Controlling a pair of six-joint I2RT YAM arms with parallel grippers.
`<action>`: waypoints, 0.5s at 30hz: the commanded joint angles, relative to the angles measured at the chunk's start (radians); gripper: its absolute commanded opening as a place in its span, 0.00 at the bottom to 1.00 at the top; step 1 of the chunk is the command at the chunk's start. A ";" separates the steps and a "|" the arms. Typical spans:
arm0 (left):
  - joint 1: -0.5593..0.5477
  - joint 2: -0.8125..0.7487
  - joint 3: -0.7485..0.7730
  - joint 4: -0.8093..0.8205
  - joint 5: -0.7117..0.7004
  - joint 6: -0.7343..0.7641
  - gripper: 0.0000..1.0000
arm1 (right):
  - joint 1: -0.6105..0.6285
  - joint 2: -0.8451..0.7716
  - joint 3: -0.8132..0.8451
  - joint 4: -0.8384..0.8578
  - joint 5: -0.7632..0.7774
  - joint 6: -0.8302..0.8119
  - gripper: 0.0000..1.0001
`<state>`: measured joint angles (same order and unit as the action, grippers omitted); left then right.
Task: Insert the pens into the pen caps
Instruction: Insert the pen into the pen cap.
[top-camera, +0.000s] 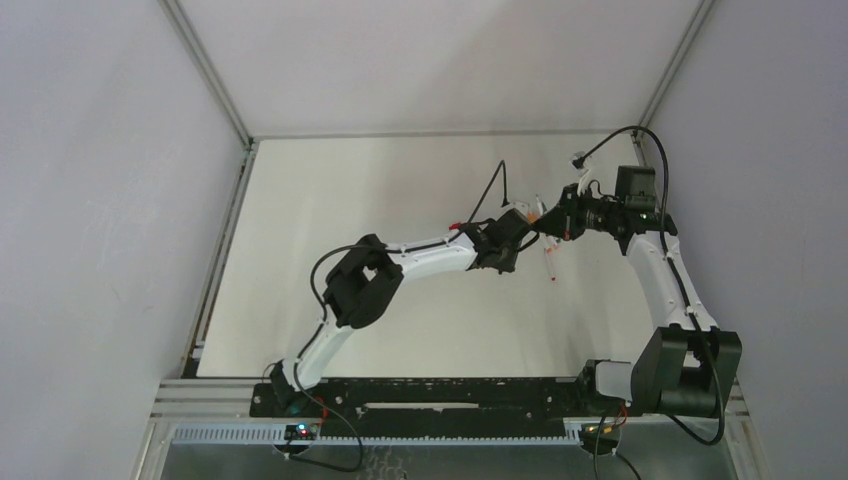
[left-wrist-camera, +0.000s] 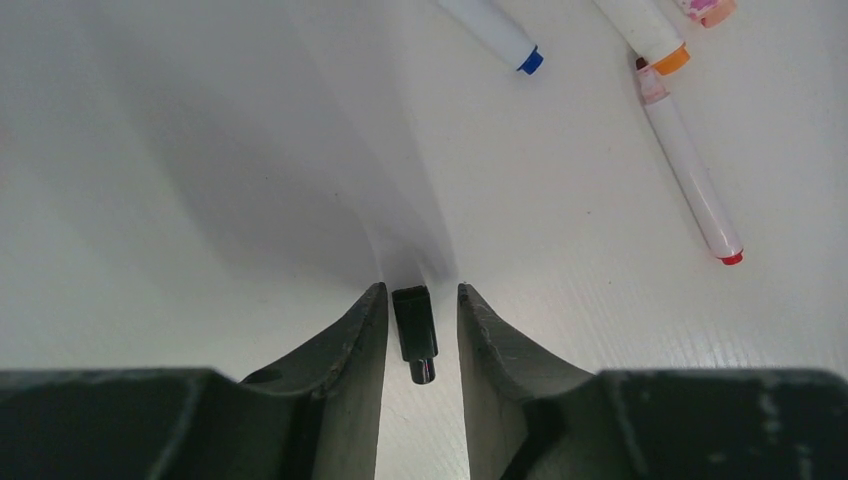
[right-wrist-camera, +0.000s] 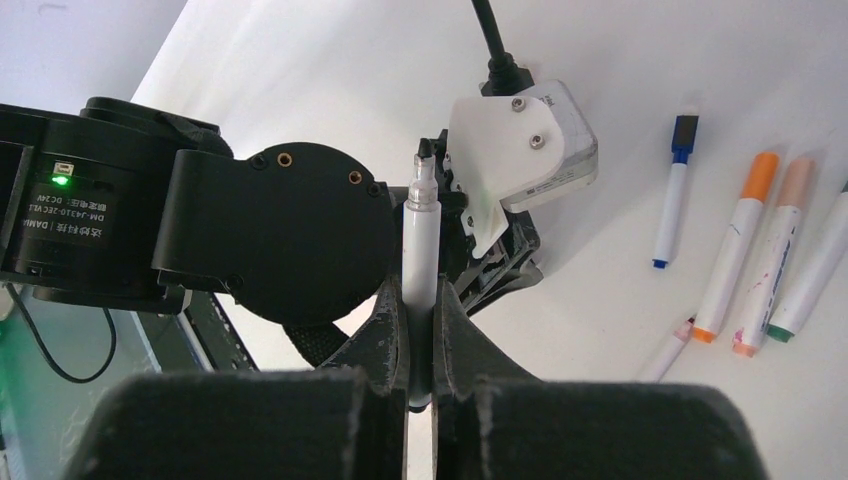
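A short black pen cap (left-wrist-camera: 414, 330) lies flat on the white table between the fingers of my left gripper (left-wrist-camera: 421, 290). The jaws stand open around it, with a clear gap on its right side. My right gripper (right-wrist-camera: 420, 284) is shut on a white-barrelled pen (right-wrist-camera: 421, 235), its bare dark tip pointing away from the camera towards the left wrist. In the top view both grippers meet at the middle right, left (top-camera: 518, 228) facing right (top-camera: 556, 224). Other pens lie nearby: a blue-capped one (right-wrist-camera: 676, 190), an orange-capped one (right-wrist-camera: 737, 245) and a red-ended one (left-wrist-camera: 690, 165).
The left arm's wrist and its white camera housing (right-wrist-camera: 520, 150) sit directly beyond the held pen's tip. A pale orange pen (right-wrist-camera: 775, 255) and a green-ended one (right-wrist-camera: 815, 275) lie beside the others. White walls enclose the table (top-camera: 380, 200); the right wall is close.
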<state>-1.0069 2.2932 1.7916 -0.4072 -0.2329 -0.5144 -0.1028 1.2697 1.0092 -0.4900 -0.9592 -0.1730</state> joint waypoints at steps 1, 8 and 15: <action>0.005 0.018 0.061 -0.032 0.003 0.022 0.34 | -0.008 -0.011 0.033 0.007 -0.023 0.010 0.00; 0.003 0.027 0.065 -0.070 -0.023 0.034 0.31 | -0.008 -0.010 0.034 0.007 -0.028 0.011 0.00; 0.003 0.039 0.069 -0.111 -0.036 0.048 0.30 | -0.009 -0.015 0.035 0.005 -0.033 0.014 0.00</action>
<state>-1.0039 2.3081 1.8210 -0.4690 -0.2516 -0.4957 -0.1101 1.2697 1.0092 -0.4976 -0.9581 -0.1734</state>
